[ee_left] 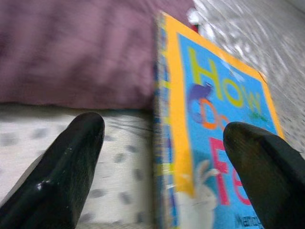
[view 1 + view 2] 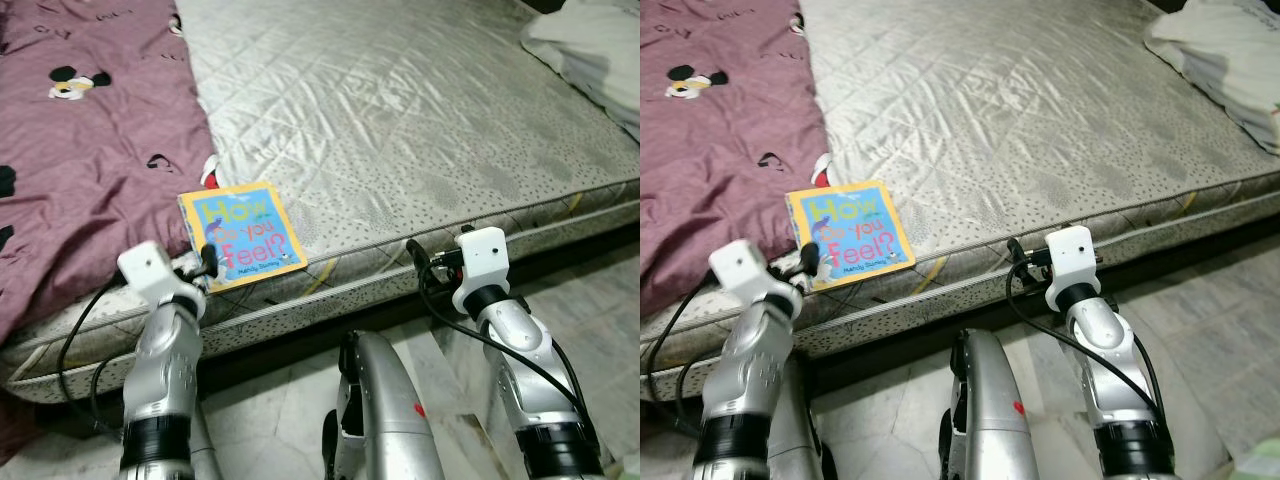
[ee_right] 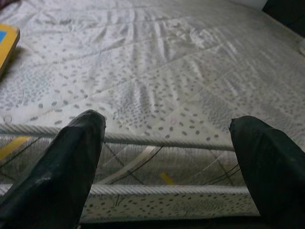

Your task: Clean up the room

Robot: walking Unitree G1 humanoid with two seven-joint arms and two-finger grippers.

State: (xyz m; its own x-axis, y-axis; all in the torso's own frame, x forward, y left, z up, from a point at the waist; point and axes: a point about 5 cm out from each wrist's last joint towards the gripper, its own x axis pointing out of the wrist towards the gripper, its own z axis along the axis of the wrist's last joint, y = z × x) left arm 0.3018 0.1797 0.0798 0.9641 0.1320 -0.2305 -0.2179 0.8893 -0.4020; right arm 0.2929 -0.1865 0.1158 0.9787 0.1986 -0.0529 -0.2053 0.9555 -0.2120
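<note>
The left gripper (image 1: 162,143), fingers spread wide and empty, straddled the yellow-bordered blue picture book (image 2: 241,235) at the grey quilted mattress (image 2: 400,110)'s seven-o'clock edge; the right gripper (image 3: 167,143) gaped empty too.

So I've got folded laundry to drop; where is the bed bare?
The mattress is bare across its middle, between the maroon blanket and the white bedding at the far corner. It is crowded by the near edge, where the book lies with the left hand open around its corner.
</note>
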